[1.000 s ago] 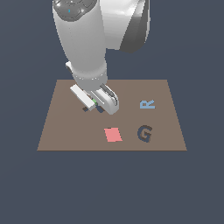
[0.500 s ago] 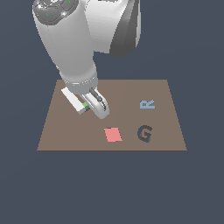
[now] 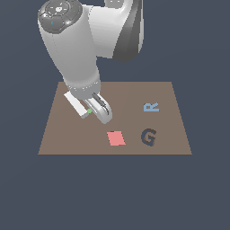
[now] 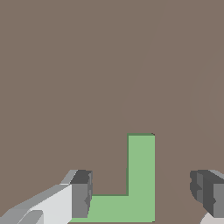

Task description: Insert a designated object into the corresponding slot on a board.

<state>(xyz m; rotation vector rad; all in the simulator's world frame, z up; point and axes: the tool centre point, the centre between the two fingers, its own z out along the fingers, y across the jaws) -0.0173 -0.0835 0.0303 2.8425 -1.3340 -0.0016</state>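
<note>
Broadly, the flat brown square board (image 3: pixel 170 96) carries everything, so the white arm leans down over its half on the exterior view's left. Its gripper (image 4: pixel 142 192) hangs with fingers (image 4: pixel 81 194) spread wide, straddling the bright green L-shaped piece (image 4: pixel 141 175) lying flat between them, apparently ungrasped.

Exterior view high and angled onto whole board (image 3: pixel 58 134), wrist view close above it
</note>
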